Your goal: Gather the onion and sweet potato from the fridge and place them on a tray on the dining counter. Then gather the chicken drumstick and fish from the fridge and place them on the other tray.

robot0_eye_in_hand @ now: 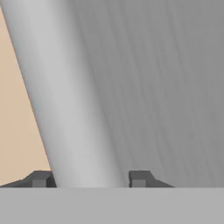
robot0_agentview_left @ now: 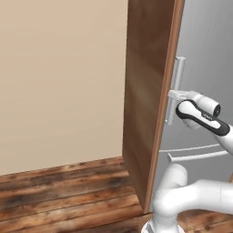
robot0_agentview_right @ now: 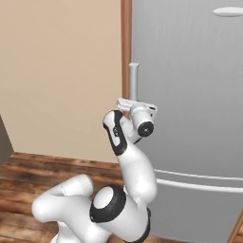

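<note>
So here's where things stand. Nearest the cameras is the arm's white body over the wood floor (robot0_agentview_left: 59, 191), reaching up and forward to the fridge (robot0_agentview_right: 190, 95). The gripper (robot0_eye_in_hand: 89, 179) is right at the grey bar handle (robot0_agentview_right: 134, 78), around its middle, just in from the door's left edge and the wood-brown frame (robot0_agentview_left: 145, 91).

The bit that matters: in the hand view the handle (robot0_eye_in_hand: 70, 96) runs up between the two dark fingertips (robot0_eye_in_hand: 39, 179), one on each side of it. So the bar is straddled, with its long axis vertical and crossing the line between the fingers. The jaws are spread. There's a small sliver of gap on the right side and the left tip looks about flush with the bar, so I wouldn't call it a pinch yet. Can't say for sure whether that left one is touching.

Door looks closed, with the silver front flat and the drawer seam lower down. No veg or tray to see from here, so my guess is the food's all behind that door.

Beyond that it's just the beige wall (robot0_agentview_left: 59, 68) off to the left.
</note>
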Controlling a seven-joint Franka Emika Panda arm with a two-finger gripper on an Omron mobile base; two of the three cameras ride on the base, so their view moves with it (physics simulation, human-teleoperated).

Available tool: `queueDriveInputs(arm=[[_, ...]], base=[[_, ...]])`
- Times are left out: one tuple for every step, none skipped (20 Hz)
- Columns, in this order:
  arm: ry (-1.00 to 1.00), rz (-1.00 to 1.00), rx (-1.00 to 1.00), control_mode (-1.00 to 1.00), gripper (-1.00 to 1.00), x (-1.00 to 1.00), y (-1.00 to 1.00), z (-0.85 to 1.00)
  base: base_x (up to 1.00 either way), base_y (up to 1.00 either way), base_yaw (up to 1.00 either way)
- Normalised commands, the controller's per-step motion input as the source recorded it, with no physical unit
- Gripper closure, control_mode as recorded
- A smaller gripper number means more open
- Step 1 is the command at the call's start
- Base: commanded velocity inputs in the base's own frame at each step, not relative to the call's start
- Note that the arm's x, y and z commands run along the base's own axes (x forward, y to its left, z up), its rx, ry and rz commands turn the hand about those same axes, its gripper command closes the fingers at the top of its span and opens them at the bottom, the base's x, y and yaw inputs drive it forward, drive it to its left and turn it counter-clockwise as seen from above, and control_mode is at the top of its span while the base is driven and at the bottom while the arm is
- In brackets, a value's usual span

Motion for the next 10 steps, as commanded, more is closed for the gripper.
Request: queueDriveInputs(arm=[[0.2,0.2,0.08,-1.0,1.0,0.54,0.0,0.51],[0.17,0.18,0.08,-1.0,1.0,0.47,0.0,0.54],[0.14,0.16,0.09,-1.0,1.0,0.37,0.0,0.57],[0.1,0.15,0.09,-1.0,1.0,0.26,0.0,0.59],[0.09,0.13,0.09,-1.0,1.0,0.21,-0.04,0.61],[0.09,0.13,0.09,-1.0,1.0,0.15,-0.07,0.66],[0.07,0.12,0.09,-1.0,1.0,0.09,-0.12,0.66],[0.05,0.12,0.1,-1.0,1.0,0.04,-0.14,0.67],[0.02,0.11,0.1,-1.0,1.0,0.0,-0.17,0.73],[0.02,0.1,0.09,-1.0,1.0,0.0,-0.21,0.73]], base=[[0.0,0.0,0.0],[0.0,0.0,0.0],[0.0,0.0,0.0],[0.0,0.0,0.0],[0.0,0.0,0.0],[0.0,0.0,0.0],[0.0,0.0,0.0],[0.0,0.0,0.0],[0.0,0.0,0.0],[0.0,0.0,0.0]])
